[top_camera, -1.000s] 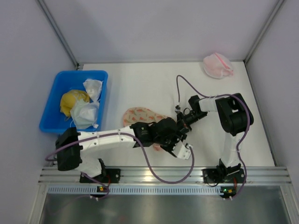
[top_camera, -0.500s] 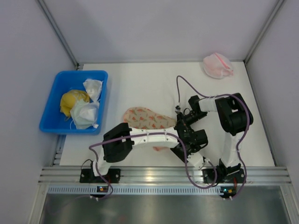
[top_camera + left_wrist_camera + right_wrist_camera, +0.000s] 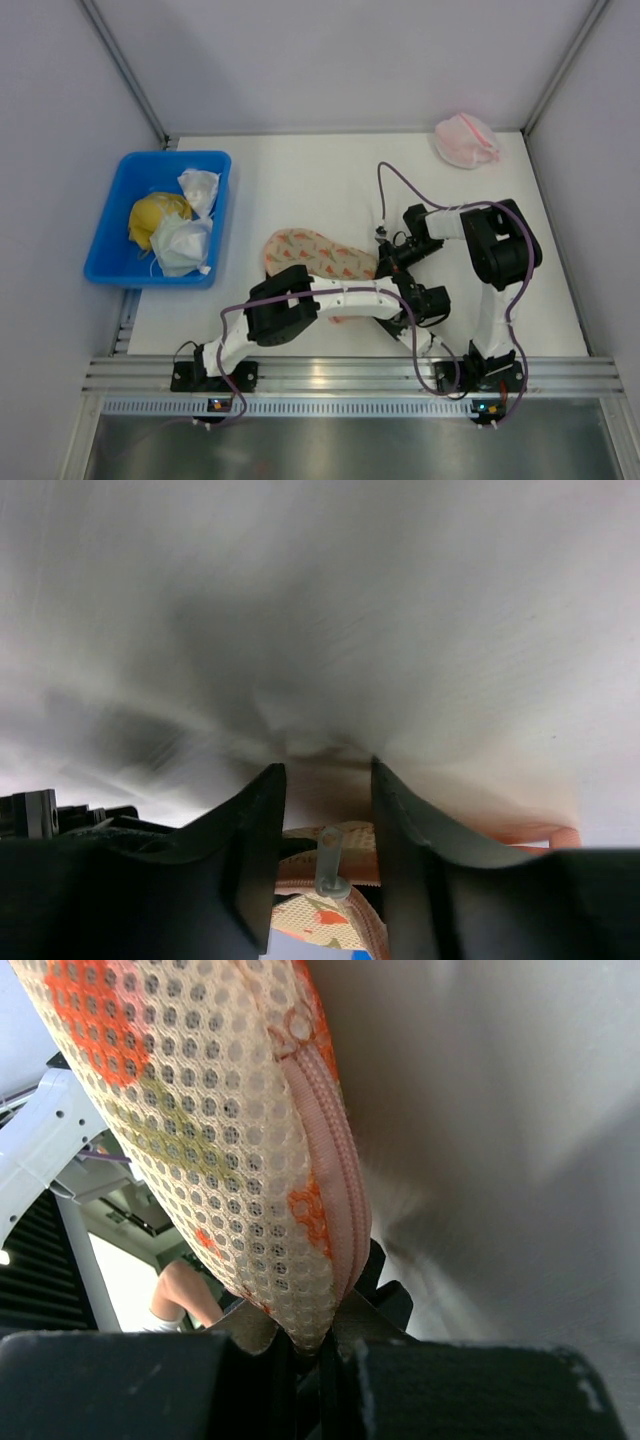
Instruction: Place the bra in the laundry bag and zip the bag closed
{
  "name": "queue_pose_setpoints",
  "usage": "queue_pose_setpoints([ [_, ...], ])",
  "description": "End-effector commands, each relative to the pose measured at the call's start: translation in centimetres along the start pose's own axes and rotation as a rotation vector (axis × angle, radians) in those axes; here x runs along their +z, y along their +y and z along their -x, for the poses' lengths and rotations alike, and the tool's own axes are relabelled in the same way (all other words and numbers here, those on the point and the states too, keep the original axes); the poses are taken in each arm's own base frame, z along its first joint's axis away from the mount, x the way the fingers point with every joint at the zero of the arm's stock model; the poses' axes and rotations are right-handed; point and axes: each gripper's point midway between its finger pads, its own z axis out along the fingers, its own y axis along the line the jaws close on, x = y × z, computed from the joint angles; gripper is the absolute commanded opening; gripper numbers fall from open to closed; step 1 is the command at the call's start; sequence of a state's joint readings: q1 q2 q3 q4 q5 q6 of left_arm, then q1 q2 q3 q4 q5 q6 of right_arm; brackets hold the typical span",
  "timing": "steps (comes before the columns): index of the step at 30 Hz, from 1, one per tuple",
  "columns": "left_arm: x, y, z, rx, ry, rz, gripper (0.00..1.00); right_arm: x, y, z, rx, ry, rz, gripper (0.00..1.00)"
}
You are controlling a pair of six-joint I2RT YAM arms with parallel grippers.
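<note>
The peach mesh laundry bag [image 3: 310,252] lies near the middle of the white table [image 3: 300,180]. The right jaws are clenched on the bag's right end, pinching the mesh just beside the pink zipper [image 3: 330,1160]. The left jaws are still apart but closing, with the small translucent zipper pull [image 3: 330,865] between them, untouched. A blue bin [image 3: 110,225] of cloths sits at the table's left edge.

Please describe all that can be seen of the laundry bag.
The laundry bag is a flat oval pouch of peach mesh with orange and green marks and a pink zipper along its edge. It lies on the table. The right hand pinches one end; the left hand is closing around its zipper pull.
</note>
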State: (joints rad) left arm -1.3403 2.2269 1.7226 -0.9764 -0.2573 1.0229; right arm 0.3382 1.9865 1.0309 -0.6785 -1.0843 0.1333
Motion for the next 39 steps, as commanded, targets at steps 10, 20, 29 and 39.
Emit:
queue_pose_setpoints([
  [10,-2.4,-2.0,0.7,-0.034,-0.047,-0.016,0.0,-0.6,1.1,1.2,-0.081,-0.029,-0.004,0.0],
  [20,-4.1,-5.4,1.6,-0.115,-0.168,-0.096,0.0,-1.4,0.6,2.1,-0.08,-0.053,-0.021,0.0],
  [29,-4.3,-11.9,1.6,-0.133,-0.258,-0.269,0.0,-2.7,-0.3,2.8,-0.066,-0.083,-0.033,0.0],
  [39,-4.2,-11.4,1.2,-0.172,-0.333,-0.174,0.0,-3.9,0.0,3.9,-0.087,-0.13,-0.066,0.03],
])
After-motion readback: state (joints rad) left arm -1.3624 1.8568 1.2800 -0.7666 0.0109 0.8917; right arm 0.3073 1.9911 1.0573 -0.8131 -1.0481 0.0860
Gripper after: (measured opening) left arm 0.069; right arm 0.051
